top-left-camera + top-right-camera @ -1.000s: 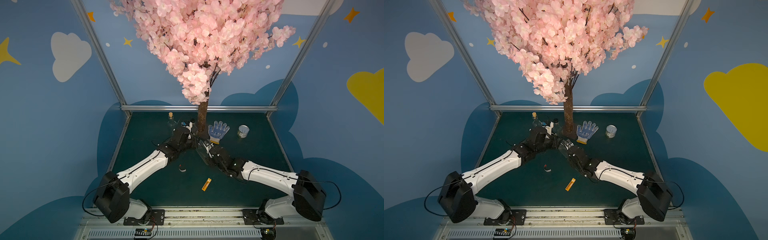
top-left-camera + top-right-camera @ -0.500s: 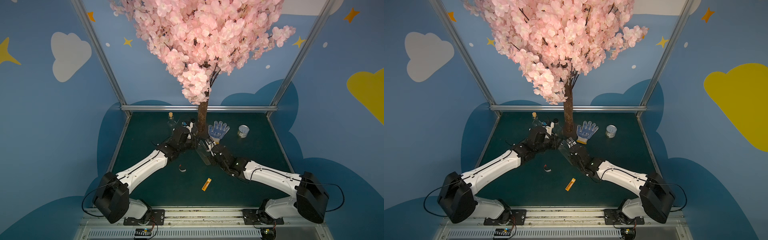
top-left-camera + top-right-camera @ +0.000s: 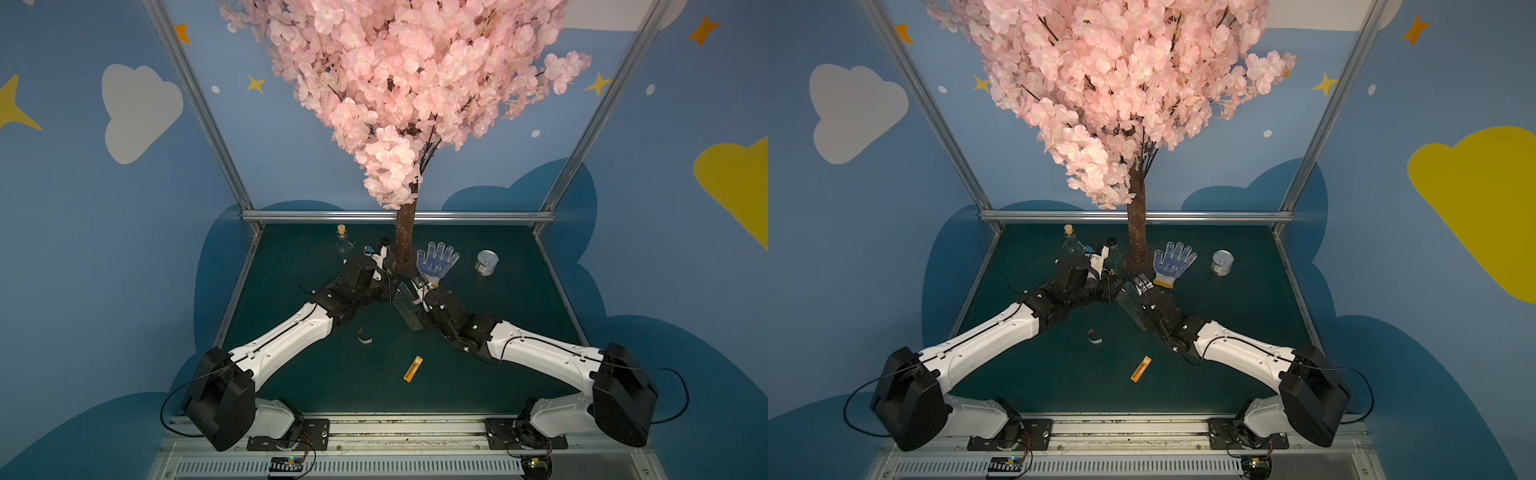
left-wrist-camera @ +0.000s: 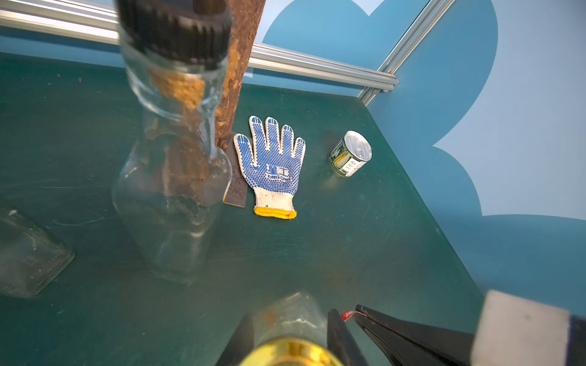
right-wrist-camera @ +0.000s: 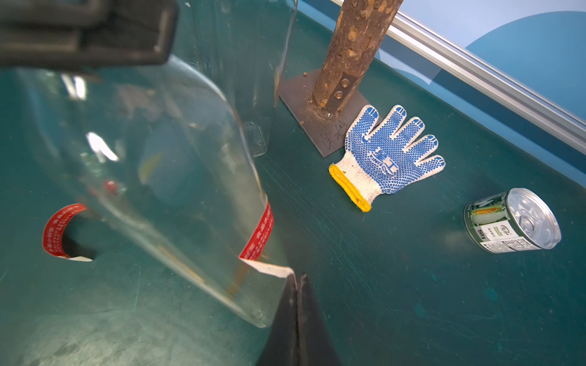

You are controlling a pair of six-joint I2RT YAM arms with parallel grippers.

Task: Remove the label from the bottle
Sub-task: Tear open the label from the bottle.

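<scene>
A clear glass bottle (image 5: 152, 177) hangs tilted over the green table, seen in both top views (image 3: 406, 307). My left gripper (image 4: 291, 315) is shut on its neck just below the gold cap (image 4: 291, 351). A red and white label (image 5: 260, 234) is partly peeled off the bottle's body. My right gripper (image 5: 297, 279) is shut on the label's loose white end, close beside the bottle. In the left wrist view that gripper (image 4: 396, 332) shows with a red scrap at its tip. In a top view the two grippers meet in front of the tree trunk (image 3: 405, 237).
A torn red label piece (image 5: 60, 231) lies on the table, and an orange strip (image 3: 412, 369) lies nearer the front. A black-capped glass bottle (image 4: 171, 158) and a corked bottle (image 3: 341, 241) stand by the trunk. A blue dotted glove (image 3: 436, 259) and a tin can (image 3: 486, 262) lie to the right.
My right gripper has shifted a little to the right while holding the label end. The left arm and the bottle have barely moved.
</scene>
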